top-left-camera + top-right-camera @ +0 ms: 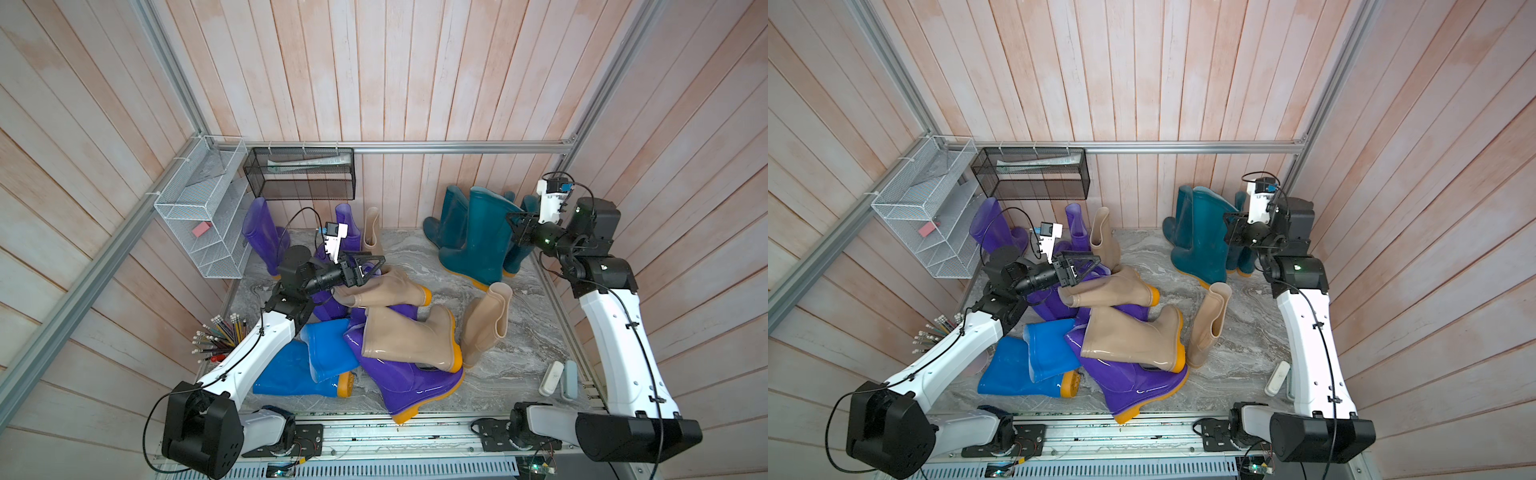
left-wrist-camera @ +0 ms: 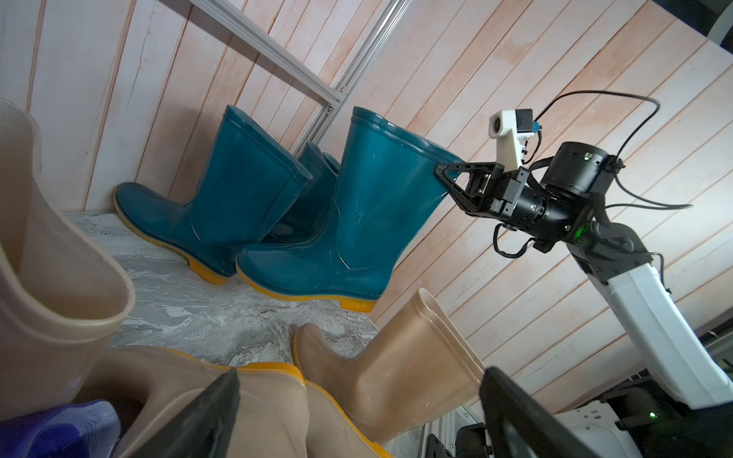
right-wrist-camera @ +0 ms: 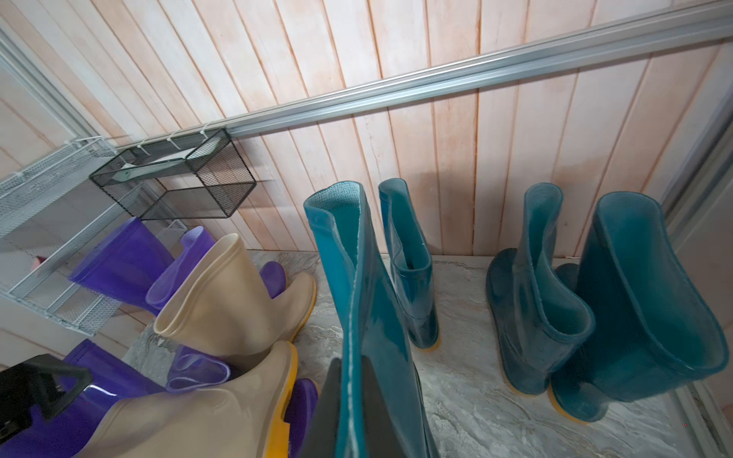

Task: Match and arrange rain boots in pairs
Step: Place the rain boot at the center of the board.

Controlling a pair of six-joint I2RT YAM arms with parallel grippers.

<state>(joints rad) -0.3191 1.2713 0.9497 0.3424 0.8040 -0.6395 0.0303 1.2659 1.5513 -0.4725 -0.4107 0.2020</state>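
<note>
My right gripper [image 1: 513, 224] [image 3: 349, 365] is shut on the top rim of an upright dark teal rain boot [image 1: 482, 237] [image 3: 357, 277] at the back right. The rim sits pinched between its fingers, and the boot's sole is off the tabletop. Other teal boots [image 1: 451, 220] [image 3: 642, 297] stand by the wall. My left gripper [image 1: 374, 266] [image 2: 357, 396] hangs open over the central pile, just above a lying beige boot [image 1: 386, 291]. The pile also holds more beige boots [image 1: 411, 336] [image 1: 486, 320], a purple boot [image 1: 407, 382] and blue boots [image 1: 291, 370]. Upright purple boots [image 1: 259, 232] and a beige boot [image 1: 372, 232] stand at the back left.
A white wire shelf [image 1: 199, 208] and a black mesh basket [image 1: 299, 174] hang at the back left. A cup of pencils [image 1: 220, 336] stands at the left edge. Two small white and grey items [image 1: 557, 378] lie at the front right. Wooden walls enclose three sides.
</note>
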